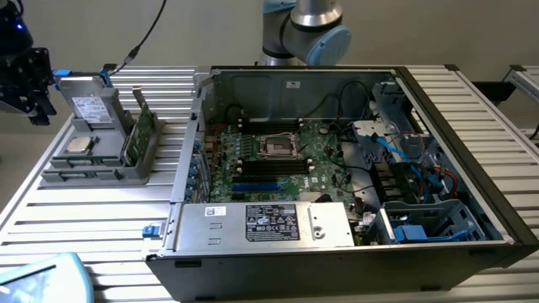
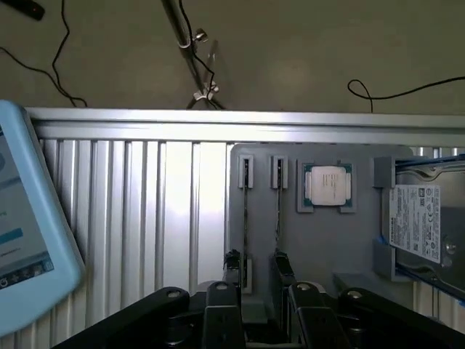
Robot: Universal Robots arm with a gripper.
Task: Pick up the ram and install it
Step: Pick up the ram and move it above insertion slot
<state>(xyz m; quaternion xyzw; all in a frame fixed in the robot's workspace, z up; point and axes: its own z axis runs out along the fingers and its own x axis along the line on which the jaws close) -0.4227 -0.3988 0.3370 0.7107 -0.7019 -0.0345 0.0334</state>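
The ram (image 1: 144, 126) is a thin green stick standing on edge in a slot of the grey holder (image 1: 93, 170), at the exterior view's left beside the open computer case. In the wrist view the ram (image 2: 278, 218) shows edge-on, and a second thin board (image 2: 245, 211) stands in the neighbouring slot. My gripper (image 1: 34, 104) hangs at the far left, above and off to the side of the holder. Its black fingers (image 2: 221, 302) are open with nothing between them, and the slots run toward the gap. The black memory slots (image 1: 274, 165) lie on the motherboard inside the case.
The holder also carries a square silver processor (image 2: 327, 183) and a hard drive (image 2: 418, 222). The case's upright metal walls (image 1: 189, 145) stand between holder and motherboard. A light-blue tablet-like device (image 1: 38, 278) lies near the ribbed table's corner. Cables and a drive cage (image 1: 430, 221) crowd the case's right.
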